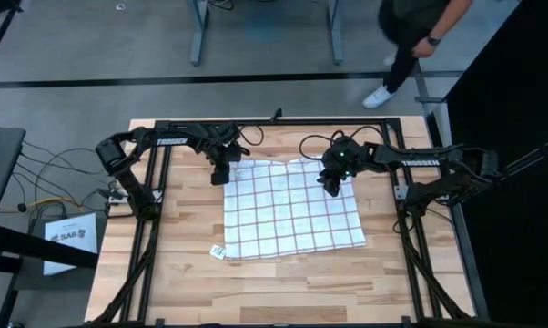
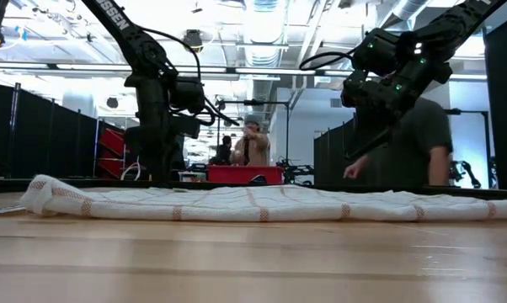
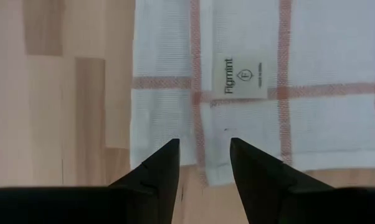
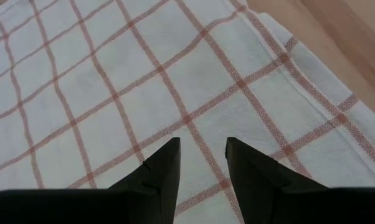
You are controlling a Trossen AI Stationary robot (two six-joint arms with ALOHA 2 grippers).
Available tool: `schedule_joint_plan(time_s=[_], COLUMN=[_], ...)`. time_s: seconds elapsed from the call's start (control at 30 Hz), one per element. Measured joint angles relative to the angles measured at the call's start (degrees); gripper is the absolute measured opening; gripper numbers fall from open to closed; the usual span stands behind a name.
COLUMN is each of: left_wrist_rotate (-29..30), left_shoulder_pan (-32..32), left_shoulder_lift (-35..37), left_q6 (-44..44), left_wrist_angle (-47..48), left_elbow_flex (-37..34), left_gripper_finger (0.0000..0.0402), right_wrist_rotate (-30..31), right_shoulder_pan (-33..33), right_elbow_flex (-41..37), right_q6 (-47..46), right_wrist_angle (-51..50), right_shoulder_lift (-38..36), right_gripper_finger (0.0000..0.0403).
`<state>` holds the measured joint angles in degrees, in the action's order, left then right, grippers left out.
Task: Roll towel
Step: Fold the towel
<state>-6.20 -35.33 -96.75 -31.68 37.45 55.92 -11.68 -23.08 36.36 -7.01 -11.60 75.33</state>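
The towel (image 1: 290, 208) was seen lying spread flat on the wooden surface (image 1: 283, 292), roughly at its middle. No part of it had been rolled. Only a slight bunching was noticed at one end in the low view, so the task was judged to be at its very start, with the whole roll still to be made.

The left hand (image 1: 221, 173) was positioned at the towel's far left corner, right by the hem. In the left wrist view its fingers (image 3: 159, 171) were seen narrowly parted and holding nothing, with the towel's edge and a small sewn label (image 3: 240, 76) just ahead of them.

The right hand (image 1: 332, 185) was placed over the towel's far right corner. In the right wrist view its fingers (image 4: 162, 168) were likewise seen a little apart and empty, above the checked cloth just inside the hem. In the low view both hands appeared raised clear of the cloth.

It was judged that the far edge would first have to be gripped at both corners before any rolling could begin. A small tag (image 1: 218, 251) was seen lying on the surface just beside the towel's near left corner.
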Motion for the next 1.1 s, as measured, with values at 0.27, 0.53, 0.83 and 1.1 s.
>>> schedule_joint_plan(time_s=[0.27,0.53,0.83,1.1], left_wrist_rotate=[0.3,0.4,0.5,0.5], left_shoulder_pan=[-0.3,-0.1,1.6,2.6], left_shoulder_lift=[-2.1,-2.2,-2.1,-2.1], left_q6=[-1.0,-0.9,-1.2,-1.7], left_wrist_angle=[0.4,0.6,2.3,2.5], left_elbow_flex=[0.1,0.5,0.6,0.6], left_gripper_finger=[0.0127,0.0127,0.0127,0.0113], right_wrist_rotate=[0.0,0.0,0.0,0.0], right_shoulder_pan=[0.1,0.2,0.2,0.2], right_elbow_flex=[0.0,0.0,0.0,0.0], right_q6=[0.2,0.1,0.1,0.4], right_wrist_angle=[-0.2,-0.9,-1.4,-1.4], right_shoulder_lift=[0.0,0.0,0.0,0.0], right_gripper_finger=[0.0119,0.0119,0.0119,0.0119])
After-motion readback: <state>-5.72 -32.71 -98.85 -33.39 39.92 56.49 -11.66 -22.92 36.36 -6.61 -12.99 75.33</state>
